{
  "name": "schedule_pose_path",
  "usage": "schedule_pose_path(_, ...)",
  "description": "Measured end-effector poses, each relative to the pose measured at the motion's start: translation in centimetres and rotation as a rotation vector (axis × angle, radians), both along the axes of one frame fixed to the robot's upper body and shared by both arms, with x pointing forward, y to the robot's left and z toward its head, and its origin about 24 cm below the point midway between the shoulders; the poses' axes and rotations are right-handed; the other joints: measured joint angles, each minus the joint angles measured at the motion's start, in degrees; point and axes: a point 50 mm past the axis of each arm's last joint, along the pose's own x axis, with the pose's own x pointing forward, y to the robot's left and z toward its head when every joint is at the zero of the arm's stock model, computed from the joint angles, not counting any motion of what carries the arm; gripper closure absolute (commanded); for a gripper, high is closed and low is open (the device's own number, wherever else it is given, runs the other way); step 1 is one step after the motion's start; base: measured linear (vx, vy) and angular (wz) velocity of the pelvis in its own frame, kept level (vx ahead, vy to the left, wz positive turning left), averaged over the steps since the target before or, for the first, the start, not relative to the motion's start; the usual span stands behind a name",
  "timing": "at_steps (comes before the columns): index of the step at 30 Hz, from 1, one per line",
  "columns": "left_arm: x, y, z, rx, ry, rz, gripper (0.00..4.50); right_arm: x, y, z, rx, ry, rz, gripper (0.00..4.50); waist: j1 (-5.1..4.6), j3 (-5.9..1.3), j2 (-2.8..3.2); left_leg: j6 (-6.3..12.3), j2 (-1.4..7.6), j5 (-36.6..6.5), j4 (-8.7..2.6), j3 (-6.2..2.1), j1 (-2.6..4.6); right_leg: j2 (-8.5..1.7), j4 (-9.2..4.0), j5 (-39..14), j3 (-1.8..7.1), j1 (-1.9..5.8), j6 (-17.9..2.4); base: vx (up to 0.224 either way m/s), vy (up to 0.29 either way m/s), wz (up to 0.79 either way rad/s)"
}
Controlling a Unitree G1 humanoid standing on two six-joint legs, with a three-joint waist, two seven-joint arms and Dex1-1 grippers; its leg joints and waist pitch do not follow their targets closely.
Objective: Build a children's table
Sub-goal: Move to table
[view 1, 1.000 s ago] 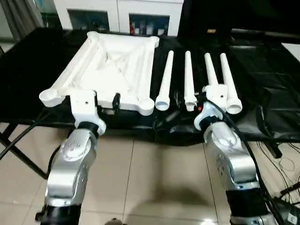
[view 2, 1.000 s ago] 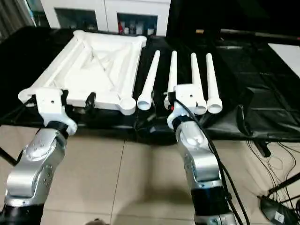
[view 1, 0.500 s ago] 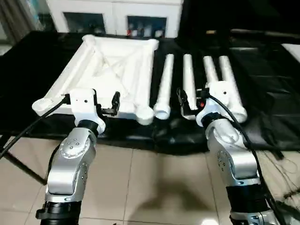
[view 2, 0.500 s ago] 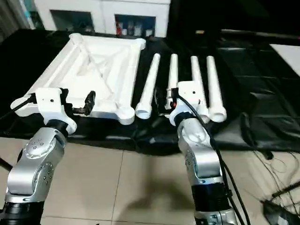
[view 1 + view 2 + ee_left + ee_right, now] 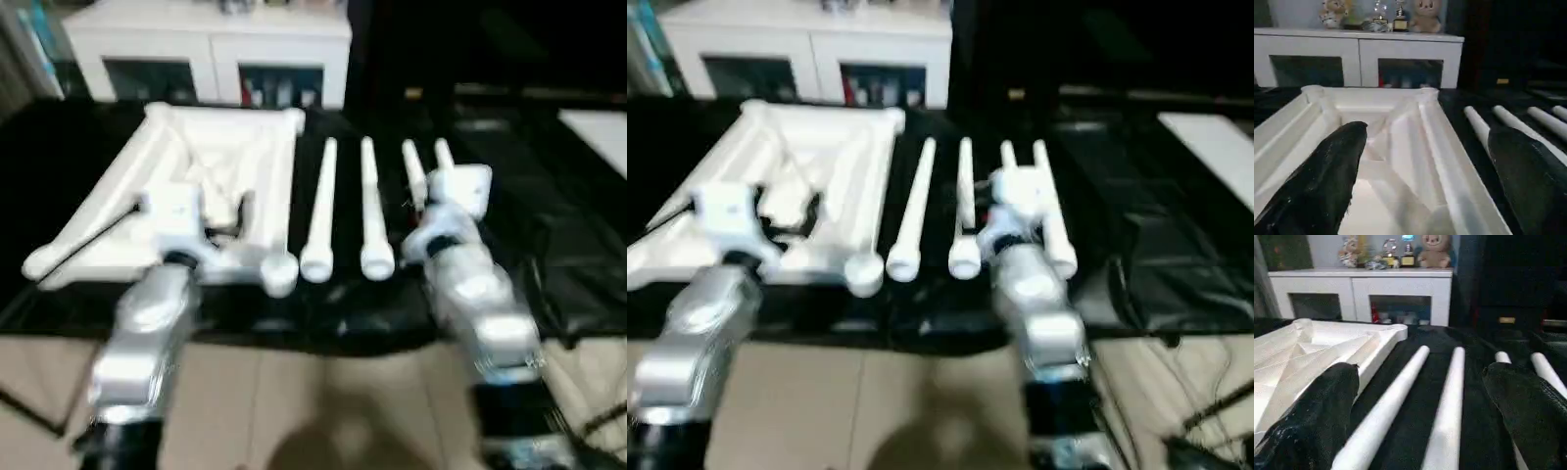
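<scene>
Tabletop [image 5: 211,171] upside down — ribbed, X-braced; four legs [image 5: 321,211] alongside; both end effectors [image 5: 1420,161] [image 5: 1420,396] spread, empty.

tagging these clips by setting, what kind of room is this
Probably an indoor lab or demo room: a white cabinet topped with trophies and plush toys, a tiled floor, and a black-draped worktable.

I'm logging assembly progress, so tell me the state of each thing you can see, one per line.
table top: upside down on the black cloth, ribbed underside up, no legs fitted.
four legs: lying loose side by side, right of the top.
left gripper: open, over the top, holding nothing.
right gripper: open, over the legs, holding nothing.
cabinet: doors closed.
</scene>
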Motion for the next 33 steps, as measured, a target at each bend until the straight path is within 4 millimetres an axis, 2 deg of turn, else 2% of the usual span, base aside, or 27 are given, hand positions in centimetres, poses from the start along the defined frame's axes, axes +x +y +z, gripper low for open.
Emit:
schedule_pose_path(2, 0.0, -0.1, 0.0, -0.003, 0.0, -0.002, 0.07, 0.0, -0.3, 0.0, -0.007, -0.001, -0.006, 0.0, -0.87, -0.38, -0.77, 0.33, -0.51, 0.0, -0.54, 0.21, 0.64, -0.48, 0.1, 0.4, 0.3, 0.22, 1.4, 0.099, -0.004, 0.06)
schedule_pose_path(3, 0.0, -0.5, 0.0, -0.017, -0.002, -0.009, 0.07, 0.1, -0.8, 0.0, -0.013, -0.004, -0.019, 0.0, -0.42, -0.58, -1.07, 0.67, -0.6, 0.0, -0.77, 0.64, 0.26, -0.68, -0.83, 0.6, 0.41, 1.16, 4.1, 0.06, -0.023, 0.09)
schedule_pose_path(4, 0.0, -1.2, -0.1, -0.022, 0.001, -0.035, 0.07, 0.1, -1.2, -0.1, -0.014, 0.002, -0.032, 0.0, -0.05, -0.61, -0.91, 1.61, -0.45, -0.2, -0.66, 0.79, 0.09, -0.56, -1.23, 0.6, 0.42, 1.28, 4.1, 0.06, -0.023, 0.09)
schedule_pose_path(5, 0.0, -1.8, -0.2, -0.026, 0.004, -0.061, 0.07, 0.1, -1.8, -0.3, -0.018, 0.007, -0.053, 0.0, 0.44, -0.71, -0.72, 3.37, -0.32, -0.2, 0.01, 0.76, -0.57, -0.32, -1.61, 0.6, 0.41, 1.37, 4.1, 0.072, -0.025, 0.06)
schedule_pose_path(6, 0.0, -2.0, -0.3, -0.025, 0.008, -0.069, 0.07, 0.1, -2.3, -0.3, -0.017, 0.01, -0.07, 0.0, 1.1, -0.79, -0.21, 3.77, 0.34, 0.1, 0.43, 0.59, -1.53, 0.32, -2.27, 0.6, 0.18, 1.79, 4.1, 0.11, -0.013, -0.04)
schedule_pose_path(7, -0.1, -1.9, -0.4, -0.025, 0.009, -0.066, 0.07, 0.1, -2.3, -0.3, -0.016, 0.009, -0.07, 0.0, 1.48, -0.9, 0.13, 2.87, 0.64, 0.5, 0.04, 0.54, -2.12, 0.64, -2.26, 0.3, -0.29, 1.93, 4.0, 0.11, -0.013, -0.04)
schedule_pose_path(8, -0.1, -1.6, -0.5, -0.025, 0.01, -0.06, 0.07, 0.1, -2.1, -0.3, -0.011, 0.01, -0.062, 0.0, 1.78, -1.01, 0.28, 1.2, 0.91, 0.7, -0.03, 0.4, -2.22, 0.8, -2.24, 0.0, -0.43, 2.01, 3.9, 0.139, -0.009, -0.03)
schedule_pose_path(9, -0.3, -1.1, -0.7, -0.024, 0.016, -0.045, 0.07, 0.0, -1.5, -0.3, -0.005, 0.012, -0.045, 0.0, 1.14, -1.0, 0.27, 0.77, 0.55, 0.3, -0.38, 0.09, -1.5, 0.62, -0.48, -0.9, -0.53, 0.78, 2.1, 0.168, -0.015, 0.01)
schedule_pose_path(10, -0.5, -0.5, -1.0, -0.028, 0.024, -0.025, 0.07, -0.1, -0.6, -0.3, -0.009, 0.009, -0.008, 0.0, 0.57, -1.15, 0.0, 0.99, 0.11, 0.1, -0.43, 0.02, -1.23, 0.14, 1.82, -1.2, -0.36, -0.22, 1.4, 0.168, -0.015, 0.01)
schedule_pose_path(11, -0.6, -0.2, -1.2, -0.026, 0.031, -0.015, 0.07, -0.3, -0.2, -0.4, -0.014, 0.011, 0.012, 0.0, 0.5, -1.15, -0.01, 1.13, -0.14, -0.1, -0.41, 0.0, -0.89, 0.11, 4.44, -1.4, 0.01, -1.63, 2.1, 0.136, -0.019, 0.01)
schedule_pose_path(12, -0.6, -0.1, -1.3, -0.027, 0.03, -0.015, 0.07, -0.5, -0.4, -0.7, -0.022, 0.018, 0.013, 0.0, 0.55, -1.2, -0.21, 1.3, -0.43, -0.4, -0.48, 0.06, -0.55, 0.04, 5.67, -1.3, 0.23, -3.38, 3.2, 0.086, -0.035, 0.03)
schedule_pose_path(13, -0.7, -0.2, -1.3, -0.028, 0.027, -0.019, 0.07, -0.7, -0.8, -0.9, -0.038, 0.016, 0.006, 0.0, 0.57, -1.26, -0.83, 1.29, -0.91, -0.5, -0.61, 0.31, -0.31, -0.31, 4.82, -0.8, 0.56, -4.51, 3.8, 0.086, -0.035, 0.03)
schedule_pose_path(14, -0.8, -0.2, -1.3, -0.028, 0.024, -0.024, 0.07, -0.9, -1.3, -1.1, -0.049, 0.012, -0.003, 0.0, 0.51, -1.3, -1.82, 1.19, -1.73, -0.7, -0.63, 0.66, -0.01, -1.12, 2.2, -0.1, 1.3, -4.9, 3.7, 0.073, -0.067, 0.06)
schedule_pose_path(15, -1.0, -0.4, -1.7, -0.042, 0.03, -0.032, 0.07, -1.1, -2.0, -1.5, -0.063, 0.018, -0.021, 0.0, 0.84, -0.92, -2.45, 2.39, -2.21, -1.6, 0.16, 1.37, 0.17, -1.33, 2.59, 1.2, 2.06, -4.14, 3.5, 0.054, -0.09, 0.13)
schedule_pose_path(16, -1.2, -1.0, -2.1, -0.051, 0.042, -0.06, 0.07, -1.4, -2.7, -2.0, -0.07, 0.035, -0.04, 0.0, 1.52, -0.89, -2.31, 4.82, -1.94, -2.4, 1.06, 1.25, 0.42, -0.89, 2.03, 1.1, 2.22, -3.36, 3.3, 0.054, -0.09, 0.13)
schedule_pose_path(18, -1.9, -1.4, -2.7, -0.057, 0.057, -0.089, 0.07, -2.0, -3.9, -2.6, -0.062, 0.052, -0.089, 0.0, 2.26, -0.89, -2.05, 4.2, -1.65, -2.0, 3.75, 0.57, -0.95, 0.05, 0.62, 1.1, 2.13, -1.68, 3.1, 0.067, -0.077, -0.04)
schedule_pose_path(19, -2.0, -1.3, -2.7, -0.054, 0.058, -0.086, 0.07, -2.1, -3.9, -2.3, -0.055, 0.037, -0.092, 0.0, 2.39, -0.89, -1.5, 3.41, -1.29, -1.6, 3.12, 0.22, -1.71, 0.45, 0.29, 1.2, 1.58, -1.1, 2.6, 0.078, -0.065, -0.09)
schedule_pose_path(20, -2.1, -1.2, -2.6, -0.052, 0.054, -0.084, 0.07, -2.2, -3.9, -1.9, -0.051, 0.019, -0.092, 0.0, 2.55, -0.86, -0.74, 2.67, -0.58, -1.1, 1.19, 0.17, -2.25, 1.16, 0.01, 1.1, 1.05, -0.55, 2.6, 0.06, -0.02, 0.0)
schedule_pose_path(21, -2.3, -1.0, -2.6, -0.049, 0.052, -0.077, 0.07, -2.3, -3.8, -1.4, -0.044, 0.004, -0.091, 0.0, 2.74, -0.77, 0.41, 0.12, 0.76, 1.9, -0.03, 0.12, -2.36, 2.04, -0.26, 0.9, 0.17, 0.26, 2.7, 0.075, 0.052, -0.09)
schedule_pose_path(22, -2.5, -0.5, -2.9, -0.044, 0.062, -0.062, 0.07, -2.5, -3.6, -1.6, -0.029, 0.014, -0.091, 0.0, 2.35, -0.89, 0.59, -0.1, 1.06, 1.8, -0.01, 0.14, -1.99, 2.07, -0.63, 0.8, -0.11, 0.64, 2.8, 0.075, 0.052, -0.09)
schedule_pose_path(23, -2.7, -0.1, -3.1, -0.041, 0.071, -0.047, 0.07, -2.6, -3.2, -1.7, -0.019, 0.025, -0.078, 0.0, 1.94, -0.83, 0.51, -0.11, 0.99, 1.7, -0.38, -0.01, -1.35, 2.1, -1.17, 0.6, -0.19, 0.78, 2.5, 0.133, 0.072, -0.05)
schedule_pose_path(24, -2.8, 0.4, -3.3, -0.04, 0.077, -0.028, 0.07, -2.6, -3.1, -1.8, -0.022, 0.029, -0.072, 0.0, 1.64, -0.73, 0.6, 0.08, 0.74, 1.5, -0.66, 0.02, -1.02, 1.98, -0.78, -0.1, -0.05, 0.77, 1.2, 0.131, 0.04, 0.09)
schedule_pose_path(26, -2.8, 0.8, -3.2, -0.035, 0.07, -0.011, 0.07, -2.6, -3.3, -1.7, -0.037, 0.022, -0.075, 0.0, 0.82, -0.8, -0.01, 0.36, -0.1, 1.2, -0.91, 0.18, -0.27, 0.94, 0.63, -0.6, 0.11, 0.65, 0.7, 0.109, 0.025, 0.08)
schedule_pose_path(27, -2.7, 0.9, -2.8, -0.033, 0.05, -0.008, 0.07, -2.5, -3.9, -1.4, -0.065, -0.004, -0.086, 0.0, 0.36, -0.98, -0.67, 0.43, -0.56, 1.2, -1.02, 0.35, -0.04, 0.28, 0.93, -0.8, 0.28, 0.44, 2.0, 0.051, -0.014, 0.08)
schedule_pose_path(28, -2.5, 0.8, -2.5, -0.036, 0.032, -0.013, 0.07, -2.4, -4.4, -1.2, -0.088, -0.024, -0.101, 0.0, 0.55, -1.09, -0.84, 0.62, -0.58, 1.2, -1.01, 0.69, -0.63, 0.23, 0.75, -0.6, 0.53, 0.82, 3.2, 0.051, -0.014, 0.08)
schedule_pose_path(30, -2.1, -0.4, -1.8, -0.039, 0.0, -0.053, 0.07, -2.2, -5.3, -1.3, -0.112, -0.026, -0.137, 0.0, 1.38, -1.14, -0.69, 2.92, -0.53, 1.4, -0.95, 0.61, -1.29, 0.34, 0.52, -0.3, 0.52, 0.63, 3.6, 0.0, 0.0, 0.0)
schedule_pose_path(33, -2.0, -0.6, -1.2, -0.026, -0.025, -0.06, 0.07, -1.6, -4.7, -0.8, -0.112, -0.045, -0.128, 0.0, 1.7, -1.2, -0.65, -0.32, -0.37, 2.7, -1.59, 0.46, -2.26, 0.41, 0.91, -0.1, 0.44, -0.65, 3.8, 0.0, 0.0, 0.0)
